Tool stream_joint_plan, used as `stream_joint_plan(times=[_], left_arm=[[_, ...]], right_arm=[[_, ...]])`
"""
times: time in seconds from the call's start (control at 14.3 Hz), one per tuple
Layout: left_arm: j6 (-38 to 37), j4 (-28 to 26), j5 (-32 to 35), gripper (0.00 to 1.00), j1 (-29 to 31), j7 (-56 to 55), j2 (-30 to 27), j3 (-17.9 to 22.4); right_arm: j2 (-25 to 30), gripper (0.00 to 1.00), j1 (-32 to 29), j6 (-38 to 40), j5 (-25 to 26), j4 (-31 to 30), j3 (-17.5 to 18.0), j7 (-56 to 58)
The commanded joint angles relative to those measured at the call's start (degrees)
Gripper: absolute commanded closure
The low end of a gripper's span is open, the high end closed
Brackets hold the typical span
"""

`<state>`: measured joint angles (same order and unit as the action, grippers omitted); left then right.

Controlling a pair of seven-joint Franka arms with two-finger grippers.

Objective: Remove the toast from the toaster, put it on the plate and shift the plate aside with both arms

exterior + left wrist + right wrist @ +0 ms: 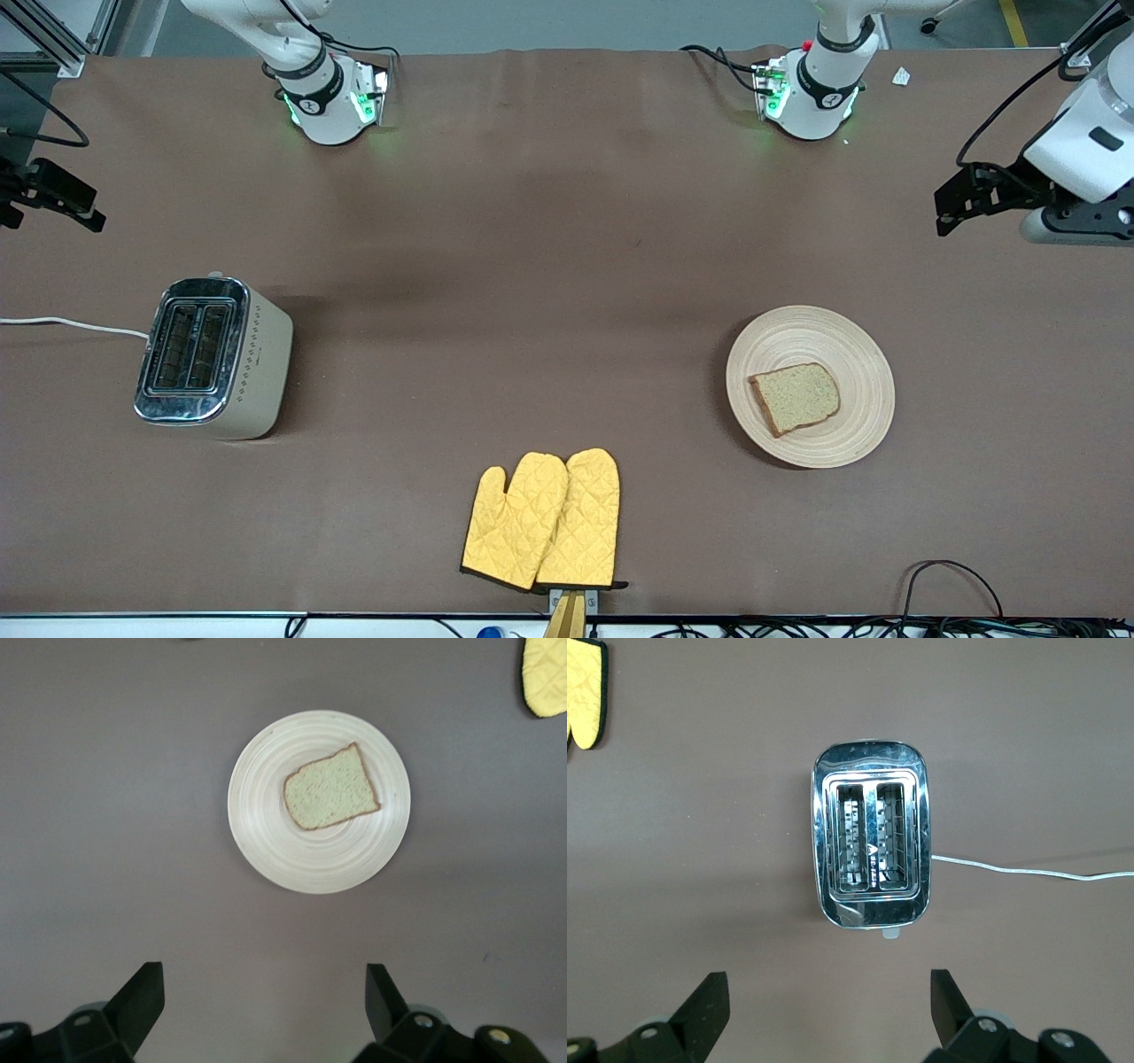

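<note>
Toward the left arm's end of the desk [567,221], the plate [850,337] lies flat with the toast [795,398] on it, set a little off the plate's middle toward the front camera. The slice lies flat, its long axis slanted across the plate, rounded top toward the left arm's end, flat base toward the oven mitts [542,521]. The left gripper [264,997] hangs in the air over the plate's end of the desk, jaws wide open and empty. The right gripper [829,1005] waits over the other end, jaws open too, with the toaster [213,357] below its camera.
</note>
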<state>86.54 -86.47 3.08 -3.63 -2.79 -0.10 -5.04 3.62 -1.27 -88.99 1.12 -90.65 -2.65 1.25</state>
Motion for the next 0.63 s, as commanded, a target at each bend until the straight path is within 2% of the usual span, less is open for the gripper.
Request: stream_joint_plan(times=[0.0,0.56], left_arm=[[-1.3,-1.4,0.3,0.00,0.2,-0.2,-1.8,0.5],[-1.8,1.1,0.5,0.00,1.6,0.7,1.3,0.7]], right_arm=[[0.5,0.00,-0.1,0.3,-0.2,-0.4,0.2,0.4],[0.5,0.00,-0.1,0.2,-0.2,-0.4,0.3,0.4]])
